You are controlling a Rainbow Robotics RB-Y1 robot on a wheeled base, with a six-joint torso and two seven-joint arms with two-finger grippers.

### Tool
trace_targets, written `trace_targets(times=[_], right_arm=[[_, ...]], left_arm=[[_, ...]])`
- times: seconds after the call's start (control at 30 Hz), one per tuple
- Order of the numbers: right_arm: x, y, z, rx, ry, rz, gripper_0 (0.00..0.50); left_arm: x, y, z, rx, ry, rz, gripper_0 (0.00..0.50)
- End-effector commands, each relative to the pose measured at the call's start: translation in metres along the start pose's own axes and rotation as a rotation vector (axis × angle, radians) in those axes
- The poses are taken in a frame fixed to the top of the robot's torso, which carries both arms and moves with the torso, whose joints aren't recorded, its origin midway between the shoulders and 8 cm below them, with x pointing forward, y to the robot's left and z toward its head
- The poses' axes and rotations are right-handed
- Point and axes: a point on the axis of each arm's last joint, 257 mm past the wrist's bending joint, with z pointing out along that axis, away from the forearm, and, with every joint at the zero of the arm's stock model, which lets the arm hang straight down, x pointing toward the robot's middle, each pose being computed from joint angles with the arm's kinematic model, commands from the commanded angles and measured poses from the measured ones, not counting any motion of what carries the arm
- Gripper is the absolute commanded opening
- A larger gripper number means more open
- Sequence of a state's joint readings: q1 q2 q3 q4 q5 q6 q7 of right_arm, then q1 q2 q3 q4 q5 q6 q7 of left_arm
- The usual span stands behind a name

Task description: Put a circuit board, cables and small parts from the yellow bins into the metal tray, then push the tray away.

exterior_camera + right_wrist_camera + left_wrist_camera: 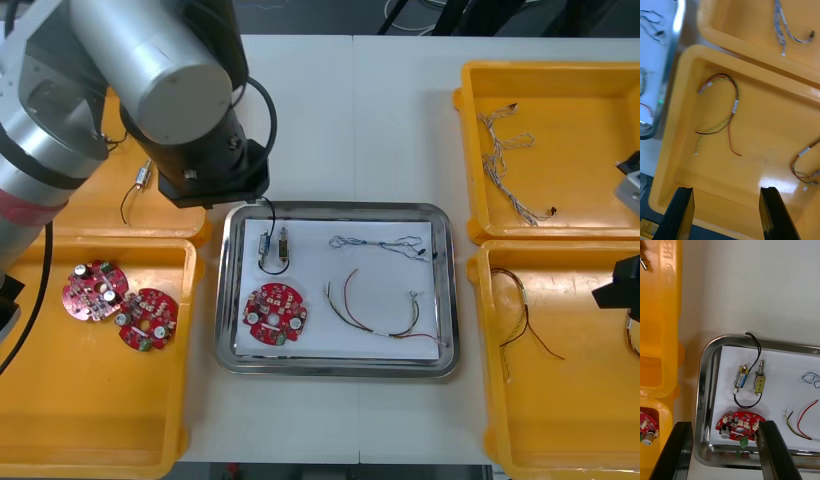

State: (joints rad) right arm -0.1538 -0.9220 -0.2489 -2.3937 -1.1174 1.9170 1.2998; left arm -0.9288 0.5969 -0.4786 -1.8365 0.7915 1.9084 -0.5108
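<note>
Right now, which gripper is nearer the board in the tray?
Left. The left gripper is over the tray's left side, near the board; the right gripper is over the near right bin.

Nothing can be read. On the rim of the yellow bin [669, 266] at the upper left of the front view, beside the metal tray [705, 363], raised lettering shows, but its characters are illegible.

The left arm [150, 70] looms over the 10 o'clock corner of the tray [338, 368]. Bins [478, 300] crowd it at 3 and 9 o'clock; bare table [350, 120] lies open at 12.
</note>
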Motion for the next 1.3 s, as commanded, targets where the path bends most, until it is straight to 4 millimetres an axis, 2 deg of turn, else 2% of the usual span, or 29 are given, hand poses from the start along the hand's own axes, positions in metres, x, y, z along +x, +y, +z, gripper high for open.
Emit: trace_targets(times=[0.03, 0.17, 0.37, 0.5, 0.73, 0.93, 1.1, 1.3], right_arm=[[-0.023, 0.032, -0.011, -0.043, -0.026, -0.149, 0.500], [-0.036, 0.065, -0.010, -0.101, -0.035, -0.265, 0.500], [-0.050, 0.108, -0.005, -0.143, -0.037, -0.441, 0.500], [-0.057, 0.145, 0.001, -0.170, -0.038, -0.575, 0.500], [-0.061, 0.195, 0.017, -0.201, -0.041, -0.720, 0.500], [-0.058, 0.228, 0.038, -0.209, -0.007, -0.831, 0.500], [-0.051, 0.253, 0.060, -0.211, 0.024, -0.960, 0.500], [-0.050, 0.269, 0.079, -0.213, 0.035, -1.104, 0.500]], left_arm=[[-0.022, 0.030, -0.019, 0.012, -0.041, 0.123, 0.500], [-0.033, 0.050, -0.026, 0.026, -0.053, 0.127, 0.500], [-0.035, 0.098, -0.029, -0.004, -0.078, 0.158, 0.500], [-0.041, 0.131, -0.037, -0.050, -0.110, 0.199, 0.500], [-0.034, 0.180, -0.044, -0.077, -0.118, 0.151, 0.500], [-0.021, 0.209, -0.047, -0.073, -0.127, 0.097, 0.500], [0.001, 0.229, -0.045, -0.088, -0.124, 0.079, 0.500], [0.023, 0.249, -0.043, -0.108, -0.114, 0.075, 0.500]])
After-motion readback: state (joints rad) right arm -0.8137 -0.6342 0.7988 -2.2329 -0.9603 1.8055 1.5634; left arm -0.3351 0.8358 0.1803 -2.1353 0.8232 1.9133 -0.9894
